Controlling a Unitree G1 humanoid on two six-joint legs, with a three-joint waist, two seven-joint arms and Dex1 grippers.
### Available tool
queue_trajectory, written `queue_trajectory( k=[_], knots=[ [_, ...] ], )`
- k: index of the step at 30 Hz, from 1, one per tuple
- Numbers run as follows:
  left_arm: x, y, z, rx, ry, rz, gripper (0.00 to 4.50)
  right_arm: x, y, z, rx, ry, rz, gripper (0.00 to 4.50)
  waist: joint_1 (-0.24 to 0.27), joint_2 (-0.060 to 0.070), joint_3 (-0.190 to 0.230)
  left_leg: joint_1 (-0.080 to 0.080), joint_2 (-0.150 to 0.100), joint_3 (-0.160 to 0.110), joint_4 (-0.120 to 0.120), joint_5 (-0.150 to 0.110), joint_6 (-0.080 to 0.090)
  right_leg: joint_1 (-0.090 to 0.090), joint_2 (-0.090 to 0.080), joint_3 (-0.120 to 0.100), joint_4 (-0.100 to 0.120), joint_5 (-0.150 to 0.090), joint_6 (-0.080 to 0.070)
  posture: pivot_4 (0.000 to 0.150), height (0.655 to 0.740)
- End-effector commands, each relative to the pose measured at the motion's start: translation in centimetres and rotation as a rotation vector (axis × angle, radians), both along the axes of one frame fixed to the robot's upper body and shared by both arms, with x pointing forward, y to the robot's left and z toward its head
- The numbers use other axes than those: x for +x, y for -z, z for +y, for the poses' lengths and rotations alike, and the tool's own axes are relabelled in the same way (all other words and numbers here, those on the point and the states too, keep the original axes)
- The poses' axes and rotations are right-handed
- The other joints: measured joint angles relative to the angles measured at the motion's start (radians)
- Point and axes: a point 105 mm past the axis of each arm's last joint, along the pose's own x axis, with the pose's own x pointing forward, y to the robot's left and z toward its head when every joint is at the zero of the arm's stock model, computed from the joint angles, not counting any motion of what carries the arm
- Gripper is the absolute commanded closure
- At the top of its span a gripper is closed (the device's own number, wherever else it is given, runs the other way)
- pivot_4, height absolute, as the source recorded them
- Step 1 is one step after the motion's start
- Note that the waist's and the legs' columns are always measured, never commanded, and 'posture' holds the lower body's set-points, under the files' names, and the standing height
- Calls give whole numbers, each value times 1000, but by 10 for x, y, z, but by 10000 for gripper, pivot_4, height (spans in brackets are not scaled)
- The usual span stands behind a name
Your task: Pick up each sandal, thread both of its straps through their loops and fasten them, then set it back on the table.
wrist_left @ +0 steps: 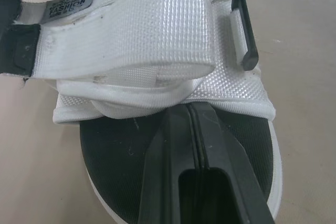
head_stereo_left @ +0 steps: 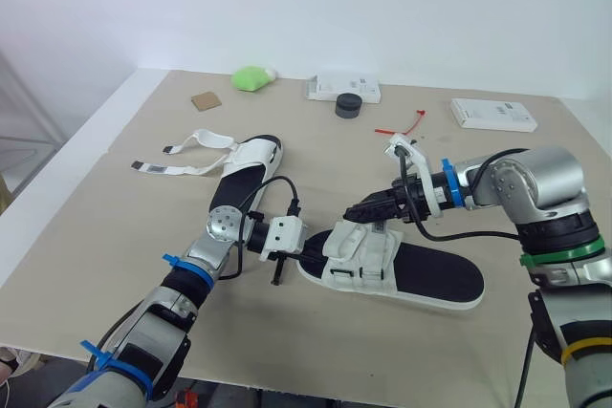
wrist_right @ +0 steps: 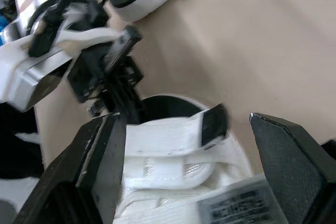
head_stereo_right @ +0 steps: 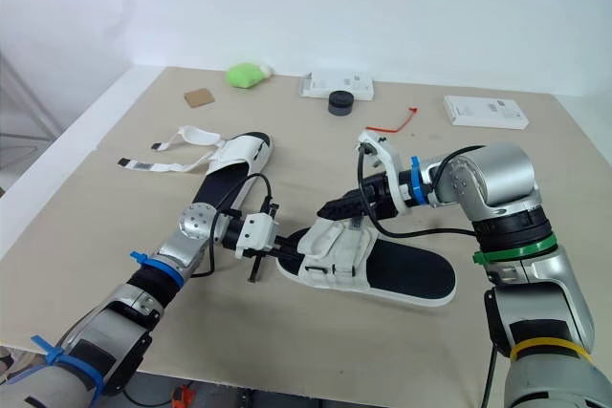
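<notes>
White straps wrap the sandal (head_stereo_left: 402, 274) lying mid-worktop (head_stereo_left: 105, 226); the left end effector (head_stereo_left: 311, 257) meets its toe, and the right end effector (head_stereo_left: 359, 211) hangs above the straps. Beyond the left arm a second sandal (head_stereo_left: 244, 164) lies with its straps loose; a box (head_stereo_left: 342, 89), puck (head_stereo_left: 348, 105) and green lump (head_stereo_left: 251, 76) sit well back. Left wrist: closed fingers (wrist_left: 199, 145) rest on the black footbed against a strap (wrist_left: 131, 35). Right wrist: fingers (wrist_right: 100, 171) spread wide over the straps, holding nothing.

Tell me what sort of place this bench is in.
Probably a lab or test room, not a home: a plain beige table against a bare white wall, with staged props: a near sandal, a far sandal with loose straps, a white box.
</notes>
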Motion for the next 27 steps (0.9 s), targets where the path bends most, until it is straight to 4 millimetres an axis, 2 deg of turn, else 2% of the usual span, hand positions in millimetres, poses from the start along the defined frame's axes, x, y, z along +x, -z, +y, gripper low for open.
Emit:
queue_trajectory(
  k=[1,8,9,11,17,18,20,23,27],
  knots=[
    [-24,73,27,278,-9,212,45000,5,-15,-1,27,14,-44,4620,0,0,0,0,0,0,0,0,0,0,0,0,0,0,0,1500,7400],
    [-25,73,27,277,-9,212,45000,-6,-2,6,13,-30,-5,4620,0,0,0,0,0,0,0,0,0,0,0,0,0,0,0,1500,7400],
    [-25,73,28,278,-8,211,45000,-6,-1,6,13,-33,-2,6960,0,0,0,0,0,0,0,0,0,0,0,0,0,0,0,1500,7400],
    [-25,73,28,277,-4,208,45000,-8,1,7,12,-39,-1,12395,0,0,0,0,0,0,0,0,0,0,0,0,0,0,1,1500,7400],
    [-24,72,29,279,-2,203,45000,-7,-3,10,37,-46,-15,41427,0,0,0,0,0,0,0,0,0,0,1,0,0,0,1,1500,7400],
    [-24,72,29,281,0,201,45000,-7,-4,10,39,-46,-20,44821,0,0,0,0,0,0,0,0,0,0,1,0,0,0,1,1500,7400],
    [-24,72,29,284,3,197,45000,-6,-7,10,49,-44,-32,44821,0,0,0,0,0,0,0,0,0,0,1,0,0,0,1,1500,7400],
    [-25,74,32,313,13,182,45000,-9,-27,13,109,-101,-147,44821,-1,0,0,0,0,0,0,0,0,0,1,0,0,0,1,1500,7400],
    [-25,75,34,330,17,173,45000,-36,-44,14,162,-264,-221,44821,-1,0,0,-1,0,-1,0,0,0,0,2,0,0,0,9,1500,7400]
  ],
)
